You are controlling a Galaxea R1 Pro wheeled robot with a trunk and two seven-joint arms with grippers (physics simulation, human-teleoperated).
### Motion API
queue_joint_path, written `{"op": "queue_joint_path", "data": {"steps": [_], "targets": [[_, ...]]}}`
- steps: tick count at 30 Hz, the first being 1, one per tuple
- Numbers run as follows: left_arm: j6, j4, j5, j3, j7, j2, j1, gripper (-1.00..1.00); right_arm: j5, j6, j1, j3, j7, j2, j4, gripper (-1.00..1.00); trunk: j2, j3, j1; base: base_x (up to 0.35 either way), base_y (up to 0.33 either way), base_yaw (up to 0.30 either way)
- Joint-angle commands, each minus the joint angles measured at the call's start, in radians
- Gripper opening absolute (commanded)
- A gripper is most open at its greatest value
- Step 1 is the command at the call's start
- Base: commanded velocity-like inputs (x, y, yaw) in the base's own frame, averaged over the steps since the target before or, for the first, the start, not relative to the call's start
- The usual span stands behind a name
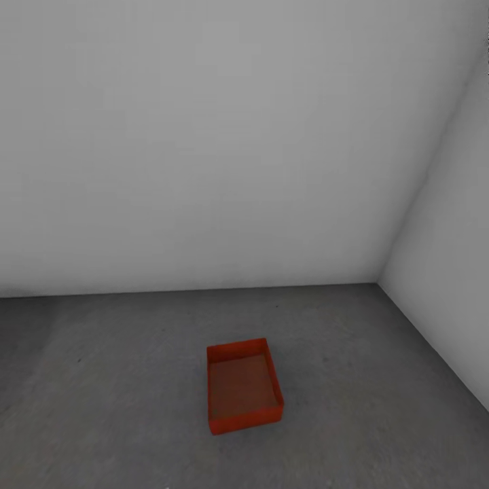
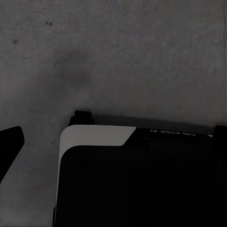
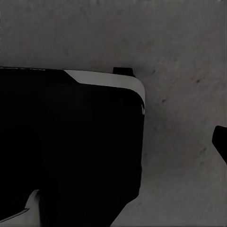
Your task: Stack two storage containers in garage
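One orange-red open-top storage container [image 1: 243, 386] sits upright and empty on the dark grey concrete floor [image 1: 102, 380] of the garage, a short way from the white wall corner. The other container is out of view. My left gripper [image 2: 116, 142] hangs over bare floor, with a dark fingertip [image 2: 10, 147] at the picture's edge and nothing between the fingers. My right gripper [image 3: 113, 142] is likewise spread, with one fingertip [image 3: 220, 142] at the edge, over the floor and empty.
Plain white walls [image 1: 204, 149] meet in a corner at the right [image 1: 380, 278]. Both wrist views show my black, white-trimmed base [image 2: 137, 179] [image 3: 71, 142] on the mottled concrete. Open floor surrounds the container.
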Motion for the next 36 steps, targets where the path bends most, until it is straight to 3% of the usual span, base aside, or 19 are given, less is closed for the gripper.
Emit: {"op": "queue_joint_path", "data": {"steps": [1,18,36], "targets": [[0.005,0.000,0.009,0.000,-0.003,0.000,-0.001,1.00,-0.007,-0.004,-0.001,0.008,0.000,0.001,0.003,1.00,-0.001,0.000,0.000,0.000,0.000,0.000],[0.005,-0.001,0.008,0.000,-0.002,0.001,0.000,1.00,-0.011,-0.005,-0.001,0.008,-0.001,-0.002,0.003,1.00,-0.001,0.019,0.000,0.000,0.000,-0.006],[0.004,-0.001,0.008,0.000,-0.002,0.001,0.000,1.00,-0.009,-0.004,-0.001,0.008,-0.001,0.000,0.003,1.00,-0.001,0.019,0.000,0.000,0.000,-0.245]]}}
